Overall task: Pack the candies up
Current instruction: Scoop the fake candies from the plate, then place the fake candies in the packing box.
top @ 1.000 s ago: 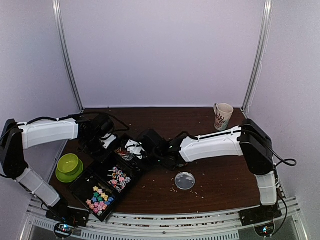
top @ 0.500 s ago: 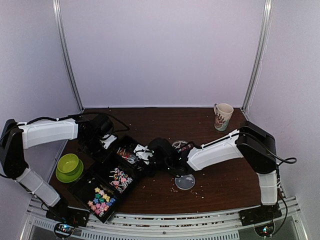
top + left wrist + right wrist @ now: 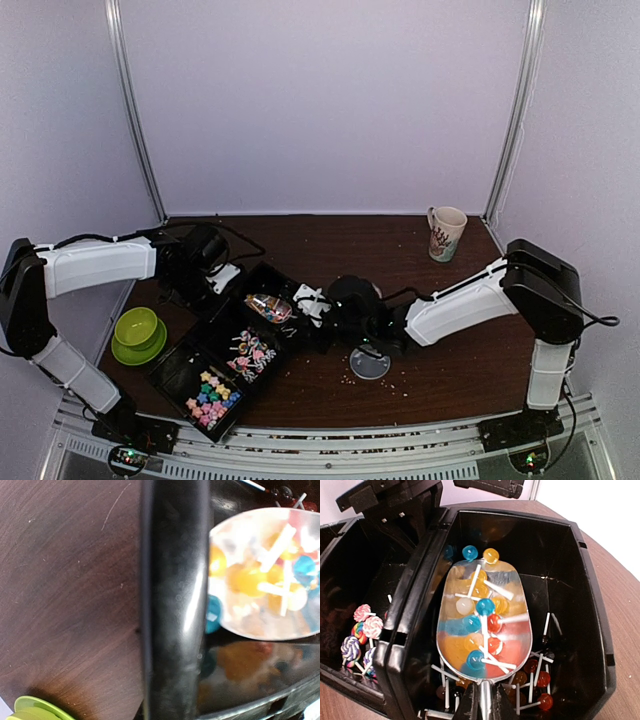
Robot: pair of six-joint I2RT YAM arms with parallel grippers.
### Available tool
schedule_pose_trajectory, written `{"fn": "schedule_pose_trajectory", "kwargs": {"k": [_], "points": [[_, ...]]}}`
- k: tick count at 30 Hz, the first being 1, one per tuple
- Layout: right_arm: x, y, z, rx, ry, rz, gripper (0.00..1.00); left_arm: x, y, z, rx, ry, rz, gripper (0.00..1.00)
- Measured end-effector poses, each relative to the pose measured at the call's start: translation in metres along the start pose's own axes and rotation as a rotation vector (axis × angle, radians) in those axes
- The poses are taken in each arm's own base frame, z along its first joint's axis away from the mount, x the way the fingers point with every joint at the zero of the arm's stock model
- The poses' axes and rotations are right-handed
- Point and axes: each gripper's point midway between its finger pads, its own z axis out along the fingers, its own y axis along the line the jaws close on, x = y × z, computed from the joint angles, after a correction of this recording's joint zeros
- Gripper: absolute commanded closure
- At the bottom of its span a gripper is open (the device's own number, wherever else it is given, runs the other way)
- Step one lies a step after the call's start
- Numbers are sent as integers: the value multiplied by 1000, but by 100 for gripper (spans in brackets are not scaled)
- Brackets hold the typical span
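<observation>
- Two arms meet at one black tray (image 3: 157, 372) in the top view. One mug (image 3: 445, 232) stands at the back right corner. One green bowl (image 3: 137, 327) sits on one green plate (image 3: 140, 352) near the left edge, and one clear round dish (image 3: 370, 362) lies just in front of the right forearm.
- Three tray sections in a row hold the candies (image 3: 250, 352): stars nearest, swirl lollipops in the middle, ball lollipops farthest, where the scoop (image 3: 268, 306) hangs.
- The tray's near corner lies close to the front edge of the table (image 3: 330, 240). The back half of the table holds the mug and the tray's far part.
- Since a second ago the tray has shifted right, and the right gripper (image 3: 306, 308) has drawn back to the right.
- Left wrist: the left gripper (image 3: 222, 280) is clenched on the tray's far rim. The rim runs down the middle of this view, with the loaded scoop to its right.
- Right wrist: the fingers are clamped on the scoop's handle. About a dozen ball lollipops lie on the scoop, with more below it, and about five swirl lollipops sit in the next section.
</observation>
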Motion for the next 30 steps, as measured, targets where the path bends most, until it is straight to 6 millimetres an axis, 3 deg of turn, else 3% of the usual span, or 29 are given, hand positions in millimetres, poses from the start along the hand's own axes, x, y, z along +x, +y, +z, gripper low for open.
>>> {"fn": "schedule_pose_trajectory", "kwargs": {"k": [18,30], "points": [[-34,-10,-32,41,-114,-16,100,-9,2,0,-11,-37,0,100],[-12,-24,-51,75,-106,-15,100,-9,3,0,-15,-38,0,100]]}}
